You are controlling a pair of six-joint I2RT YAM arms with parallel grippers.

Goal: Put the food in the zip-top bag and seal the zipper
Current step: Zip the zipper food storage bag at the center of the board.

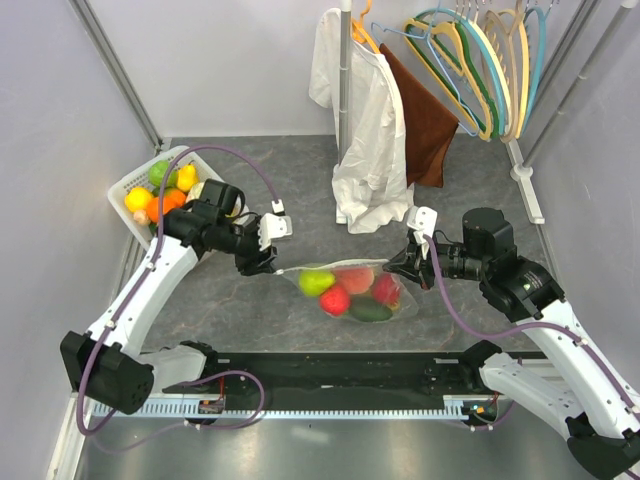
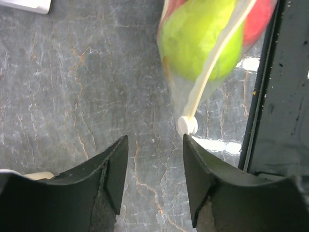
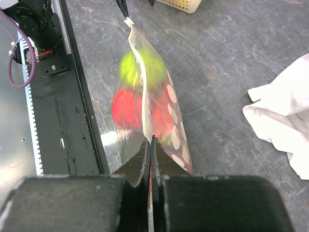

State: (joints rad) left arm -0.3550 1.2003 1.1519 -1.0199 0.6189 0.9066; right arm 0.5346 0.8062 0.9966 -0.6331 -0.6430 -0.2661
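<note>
The bag (image 1: 402,305) hangs above the table (image 1: 480,180), drawn out between the two grippers. Through the clear plastic show a green fruit (image 1: 315,282), a red fruit (image 1: 335,300), a pink-red slice (image 1: 356,277), a dark green vegetable (image 1: 371,312) and another red piece (image 1: 385,290).

The right gripper (image 3: 150,145) is at the bag's right end. Its fingers are pressed fully together on the mouth edge, with the plastic pinched flat between them. From that pinch the zipper (image 3: 143,96) runs along the bag's top edge to the slider (image 3: 129,21) at the bag's left corner.

The left gripper (image 2: 154,145) sits at that left corner, its jaws wide apart and holding nothing. In the left wrist view the slider lies right at the tip of one finger (image 2: 198,169). It may be just touching, but blur there leaves that uncertain. Whether the track is pressed closed along its whole length cannot be told.

Left of the bag and farther back, behind the left arm, a white basket (image 1: 135,172) holds more food: a green piece (image 1: 160,172), two yellow ones (image 1: 138,198) and an orange one (image 1: 172,200). Behind the bag hang a white shirt (image 1: 370,130), a brown cloth (image 1: 425,130) and a row of hangers (image 1: 480,70). A black rail (image 1: 350,365) runs along the near side of the bag.
</note>
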